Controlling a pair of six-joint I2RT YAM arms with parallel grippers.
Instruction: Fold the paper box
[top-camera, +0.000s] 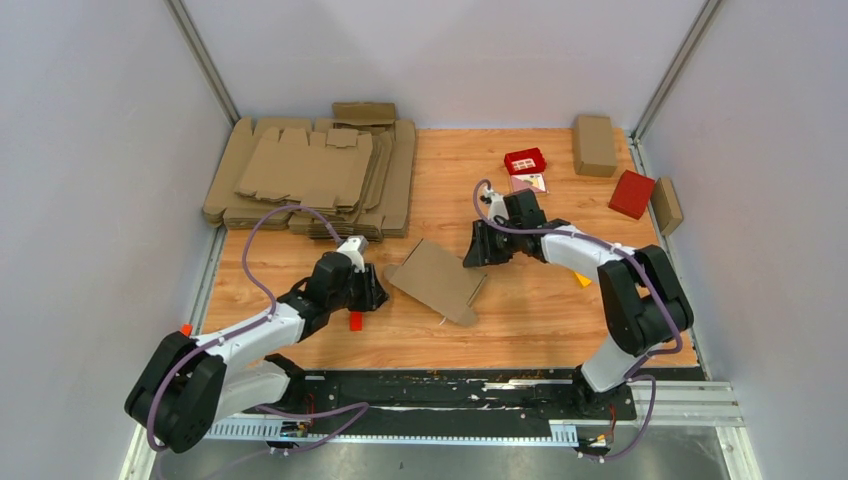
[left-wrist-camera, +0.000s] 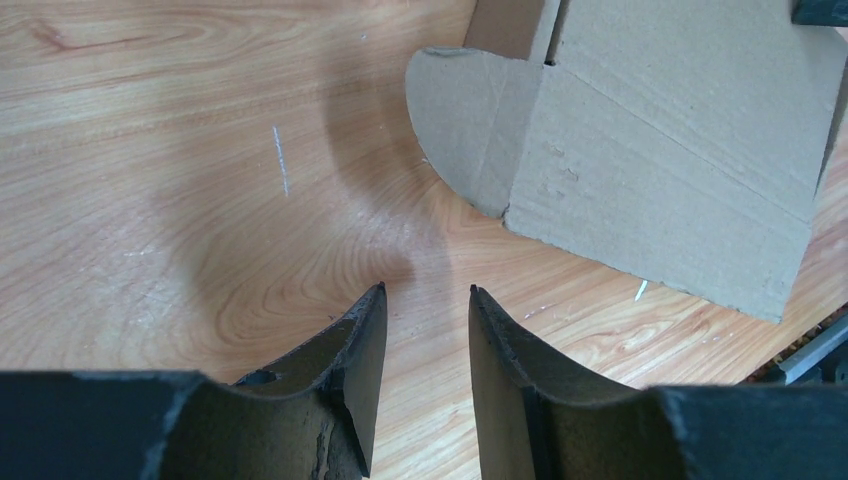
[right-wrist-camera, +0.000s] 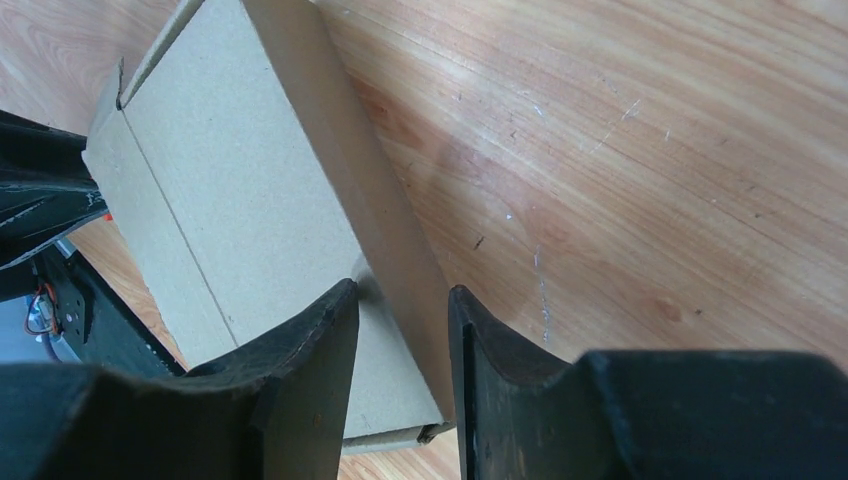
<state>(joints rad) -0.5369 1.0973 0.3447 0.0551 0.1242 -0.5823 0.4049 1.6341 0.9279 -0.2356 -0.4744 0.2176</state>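
Observation:
The paper box (top-camera: 437, 280) is plain brown cardboard lying partly folded in the middle of the table, with a rounded flap toward the left arm. My left gripper (top-camera: 372, 290) is just left of it, open and empty. In the left wrist view the fingertips (left-wrist-camera: 427, 290) are over bare wood, with the box (left-wrist-camera: 650, 150) ahead to the right and apart from them. My right gripper (top-camera: 478, 250) is at the box's far right end. In the right wrist view its open jaws (right-wrist-camera: 400, 290) straddle the box's long edge (right-wrist-camera: 230, 190).
A stack of flat cardboard sheets (top-camera: 310, 175) lies at the back left. At the back right are a folded brown carton (top-camera: 594, 145), two red boxes (top-camera: 525, 160) (top-camera: 632, 193) and another brown carton (top-camera: 666, 205). A small red piece (top-camera: 355, 321) lies near the left gripper.

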